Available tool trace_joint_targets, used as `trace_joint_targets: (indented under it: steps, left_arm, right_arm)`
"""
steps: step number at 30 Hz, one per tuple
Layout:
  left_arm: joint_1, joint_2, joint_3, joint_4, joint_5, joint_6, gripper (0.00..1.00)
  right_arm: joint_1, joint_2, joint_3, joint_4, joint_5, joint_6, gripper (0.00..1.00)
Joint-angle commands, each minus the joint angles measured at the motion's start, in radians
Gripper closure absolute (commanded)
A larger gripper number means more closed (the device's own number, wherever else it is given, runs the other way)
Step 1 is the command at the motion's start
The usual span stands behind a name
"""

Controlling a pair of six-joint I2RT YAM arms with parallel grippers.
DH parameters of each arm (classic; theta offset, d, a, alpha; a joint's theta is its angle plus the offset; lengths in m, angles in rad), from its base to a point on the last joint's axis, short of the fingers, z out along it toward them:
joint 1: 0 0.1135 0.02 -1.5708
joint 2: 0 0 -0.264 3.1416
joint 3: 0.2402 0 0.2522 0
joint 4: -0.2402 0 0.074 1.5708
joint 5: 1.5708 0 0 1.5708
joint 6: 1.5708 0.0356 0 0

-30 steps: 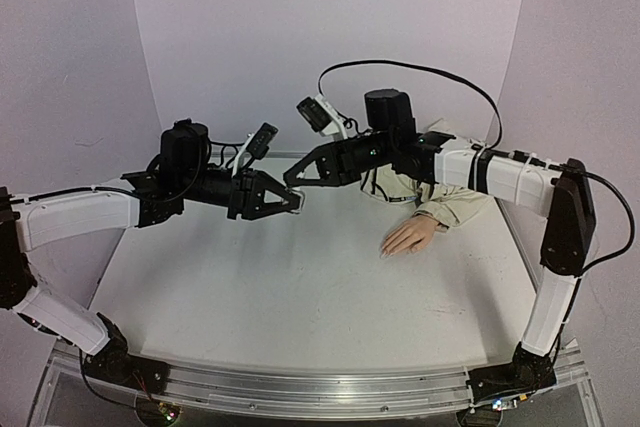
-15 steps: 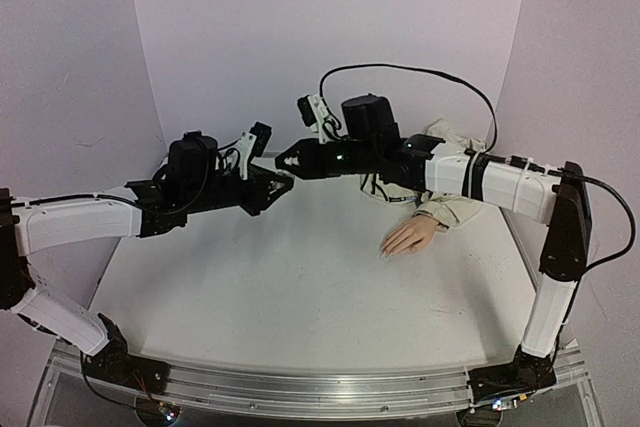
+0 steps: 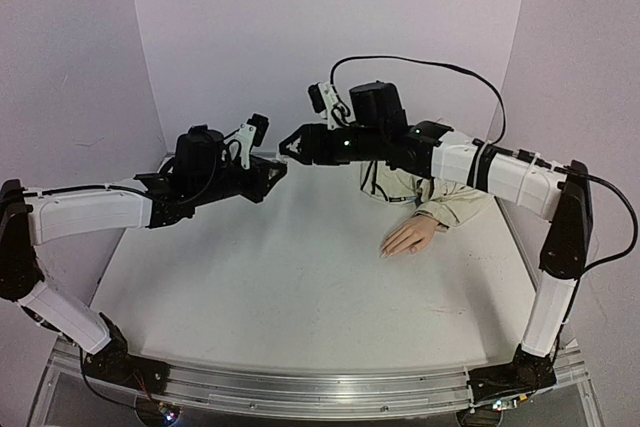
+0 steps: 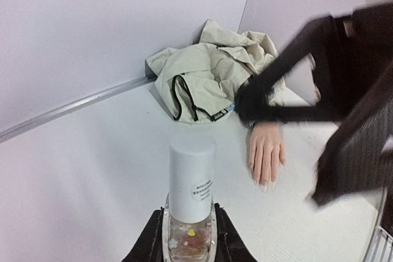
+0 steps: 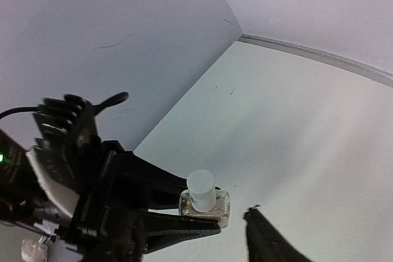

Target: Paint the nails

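The left jaws and right jaws have lifted toward the back wall (image 3: 300,47); the left clamp the small bottle (image 4: 191,182), the right now stand parted, empty, near its white cap (image 5: 201,189).

Table (image 3: 250,277): mannequin hand (image 3: 410,237), beige jacket (image 3: 445,197) lying.

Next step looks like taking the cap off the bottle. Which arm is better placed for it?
Right, probably. The left gripper has its jaws shut on the glass base of the bottle, white cap pointing outward. The right gripper holds nothing, with open jaws facing that cap.
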Motion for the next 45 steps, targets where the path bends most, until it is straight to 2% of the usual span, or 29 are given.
trace_joint_targets:
  steps: [1,3,5,9,13,17,21,31,37,40,45]
  left_arm:
    - [0.012,-0.091,-0.043,0.000,0.217,-0.046,1.00]
    - [0.018,-0.114,-0.048,-0.001,0.343,-0.051,1.00]
    - [0.023,-0.130,-0.046,-0.002,0.468,-0.056,1.00]
    - [0.025,-0.140,-0.027,-0.002,0.637,-0.070,1.00]
    - [0.026,-0.120,0.000,-0.002,0.738,-0.087,1.00]
    - [0.025,-0.097,0.021,-0.001,0.774,-0.100,1.00]
    - [0.025,-0.092,0.032,-0.002,0.781,-0.100,1.00]
    - [0.026,-0.090,0.041,-0.001,0.783,-0.087,1.00]
    - [0.027,-0.085,0.047,-0.001,0.779,-0.082,1.00]
    - [0.028,-0.085,0.053,-0.001,0.774,-0.076,1.00]
    - [0.031,-0.084,0.063,-0.001,0.778,-0.071,1.00]
  right_arm:
    - [-0.110,-0.038,0.006,0.078,-0.481,-0.079,0.29]
    - [-0.125,-0.035,0.005,0.080,-0.640,-0.127,0.18]
    - [-0.131,-0.031,0.008,0.080,-0.744,-0.156,0.12]
    - [-0.133,-0.002,0.029,0.080,-0.871,-0.160,0.11]
    - [-0.132,0.011,0.032,0.096,-0.962,-0.157,0.20]
    - [-0.130,0.011,0.018,0.115,-1.005,-0.155,0.36]
    - [-0.127,0.010,-0.003,0.115,-1.016,-0.158,0.42]
    - [-0.127,0.005,-0.027,0.117,-1.025,-0.162,0.68]
    - [-0.124,0.009,-0.026,0.117,-1.028,-0.159,0.69]
    - [-0.123,0.011,-0.025,0.117,-1.029,-0.161,0.63]
    - [-0.122,0.011,-0.024,0.117,-1.003,-0.163,0.65]
